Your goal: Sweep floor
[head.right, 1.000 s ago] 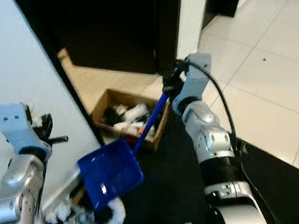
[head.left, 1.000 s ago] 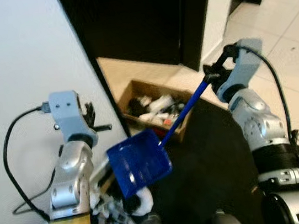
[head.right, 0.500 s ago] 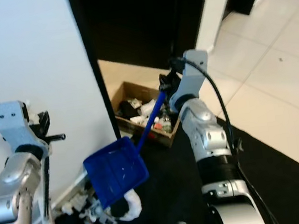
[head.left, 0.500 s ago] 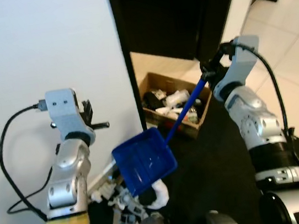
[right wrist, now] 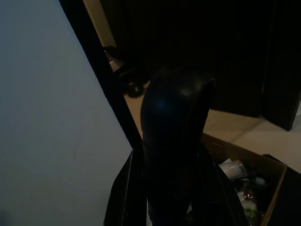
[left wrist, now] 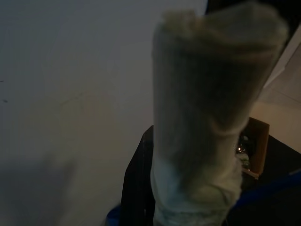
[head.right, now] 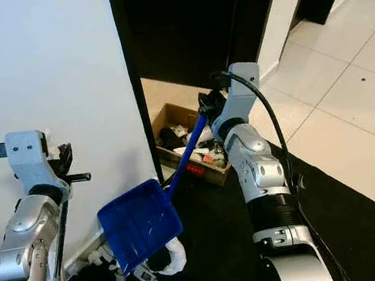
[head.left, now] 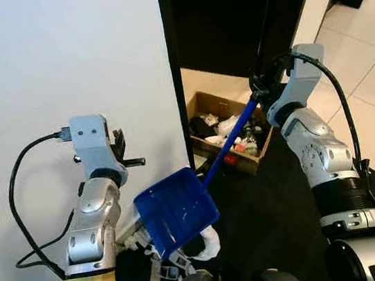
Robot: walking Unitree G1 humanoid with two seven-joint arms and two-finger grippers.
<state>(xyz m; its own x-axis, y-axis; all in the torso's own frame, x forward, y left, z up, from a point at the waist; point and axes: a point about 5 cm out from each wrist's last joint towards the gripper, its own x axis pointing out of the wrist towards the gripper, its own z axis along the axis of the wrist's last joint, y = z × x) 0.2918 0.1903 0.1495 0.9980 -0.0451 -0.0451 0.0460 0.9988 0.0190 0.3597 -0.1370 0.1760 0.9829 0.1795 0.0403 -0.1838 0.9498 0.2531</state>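
Both claws raised: right claw [head.left: 262, 92] on dustpan [head.left: 176, 210]

Blue dustpan [head.left: 178, 212] tilted above white litter [head.left: 203, 244], apparently off the floor.

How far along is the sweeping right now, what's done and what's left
Little looks done: the blue dustpan looks empty, held up off the floor by its handle in the right gripper. The left gripper holds a pale broom handle near the white wall. The litter by the wall remains to be swept. The cardboard box beyond already holds rubbish.
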